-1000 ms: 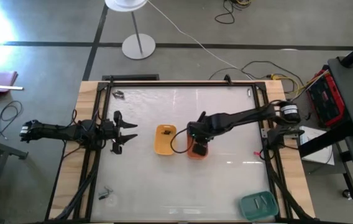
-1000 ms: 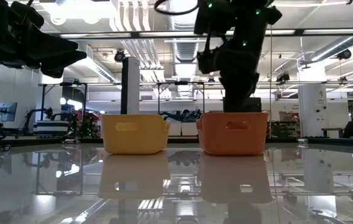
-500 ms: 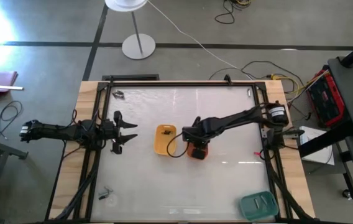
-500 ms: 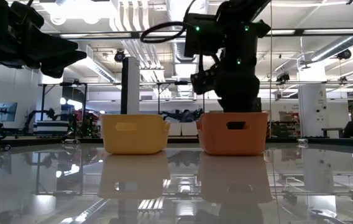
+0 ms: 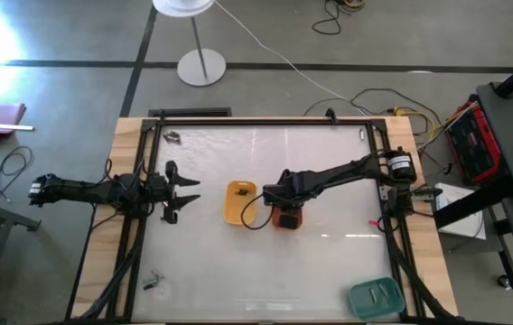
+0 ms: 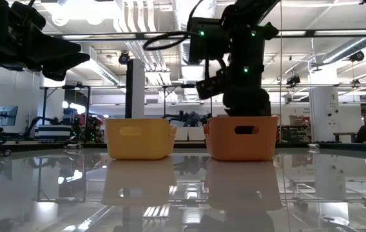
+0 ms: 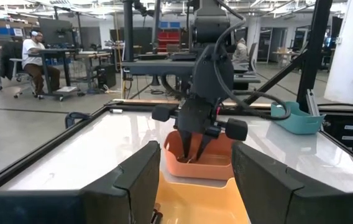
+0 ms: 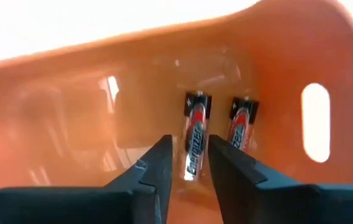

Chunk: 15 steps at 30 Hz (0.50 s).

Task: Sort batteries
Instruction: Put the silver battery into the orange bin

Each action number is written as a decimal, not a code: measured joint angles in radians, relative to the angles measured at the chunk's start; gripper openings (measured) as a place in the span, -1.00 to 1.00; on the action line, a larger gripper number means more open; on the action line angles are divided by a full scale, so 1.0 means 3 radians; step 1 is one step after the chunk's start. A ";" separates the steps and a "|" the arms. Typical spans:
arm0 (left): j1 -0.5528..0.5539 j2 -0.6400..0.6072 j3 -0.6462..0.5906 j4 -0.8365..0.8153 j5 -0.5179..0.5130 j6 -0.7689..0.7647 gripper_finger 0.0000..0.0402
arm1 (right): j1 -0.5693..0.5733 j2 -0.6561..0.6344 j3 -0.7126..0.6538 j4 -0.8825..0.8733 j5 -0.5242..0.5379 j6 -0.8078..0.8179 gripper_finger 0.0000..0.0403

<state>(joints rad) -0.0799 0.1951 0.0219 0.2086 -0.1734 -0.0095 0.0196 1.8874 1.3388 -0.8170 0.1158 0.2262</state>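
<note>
My right gripper reaches down into the orange tray at the table's middle, slightly open around a black-and-silver battery. A second battery lies beside it inside the tray. The yellow tray stands just left of the orange one, with a small dark battery in it. My left gripper waits open, level, at the table's left, left of the yellow tray, with nothing in it. The battery lies loose between my right gripper's two fingers, which come from above and point down into the orange tray. The battery sticks out past the fingertips.
A teal tray sits at the near right corner. Loose batteries lie near the far left corner and the near left corner. The table's raised black frame runs along its edges.
My right gripper has gone down into the orange tray, and its wrist has shifted slightly toward the table's left.
</note>
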 joint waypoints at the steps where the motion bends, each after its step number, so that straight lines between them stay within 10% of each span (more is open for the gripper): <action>1: 0.0001 0.0001 0.0000 0.0000 -0.0001 0.0000 -0.10 | 0.0000 0.0000 0.0034 -0.0014 0.0000 0.0008 -0.49; 8: 0.0001 0.0003 0.0000 0.0000 0.0000 0.0000 -0.10 | -0.0009 -0.0126 0.0418 -0.0450 0.0131 0.0043 -0.34; 15: 0.0000 0.0005 0.0000 0.0001 -0.0001 0.0000 -0.10 | -0.0142 -0.0694 0.0358 -0.0703 0.0973 0.0331 -0.18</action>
<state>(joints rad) -0.0799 0.1967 0.0219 0.2089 -0.1738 -0.0094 -0.0230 1.6791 1.4462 -1.0279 0.4076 0.3254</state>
